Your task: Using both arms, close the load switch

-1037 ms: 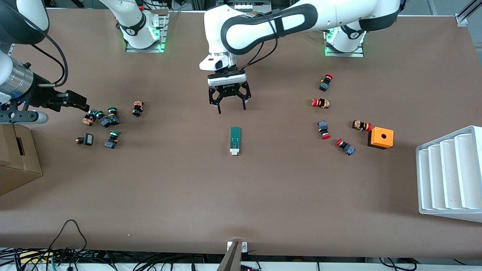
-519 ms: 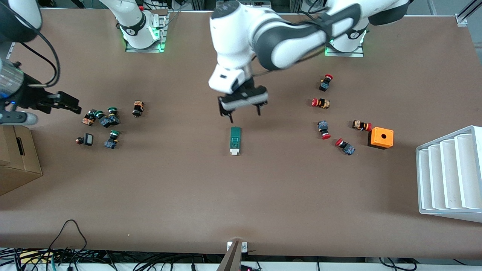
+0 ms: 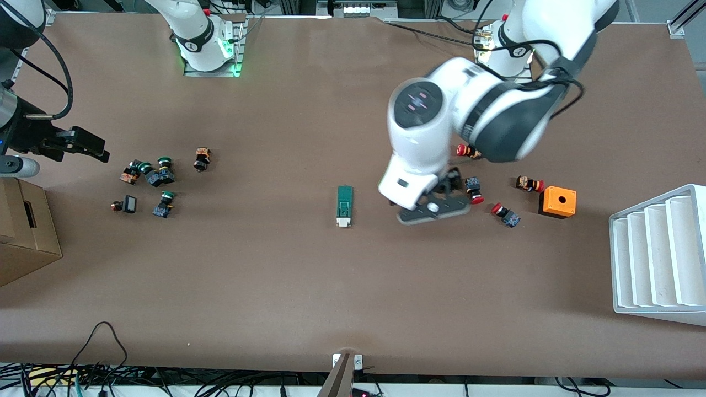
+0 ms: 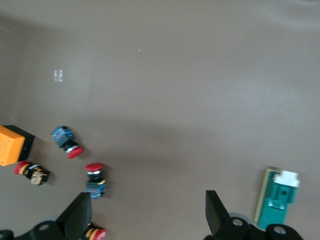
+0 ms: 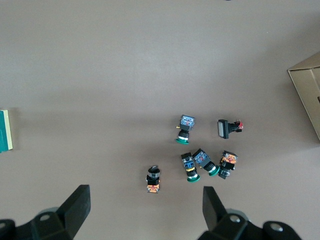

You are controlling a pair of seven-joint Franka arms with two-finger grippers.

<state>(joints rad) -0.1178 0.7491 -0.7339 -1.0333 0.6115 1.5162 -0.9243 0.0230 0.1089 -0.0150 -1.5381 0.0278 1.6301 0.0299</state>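
Note:
The load switch (image 3: pixel 345 205) lies flat mid-table, a dark-green block with its white sliding piece at the end nearer the front camera. It also shows in the left wrist view (image 4: pixel 278 200) and at the edge of the right wrist view (image 5: pixel 5 130). My left gripper (image 3: pixel 449 186) is mostly hidden under its own wrist. It hangs open and empty (image 4: pixel 147 217) over bare table between the switch and the red buttons. My right gripper (image 3: pixel 94 146) is open and empty (image 5: pixel 145 210), high over the table beside the green-capped buttons.
Several red-capped buttons (image 3: pixel 474 190) and an orange box with a hole (image 3: pixel 557 202) lie toward the left arm's end. One red button (image 4: pixel 95 176) is close to a left finger (image 4: pixel 77 215). Green-capped buttons (image 3: pixel 160 175), a cardboard box (image 3: pixel 25 231) and a white rack (image 3: pixel 659 256) stand at the table's ends.
The left arm has swung from over the table near the switch's green end toward its own end of the table. The right gripper has drifted toward the right arm's end. The switch has not moved.

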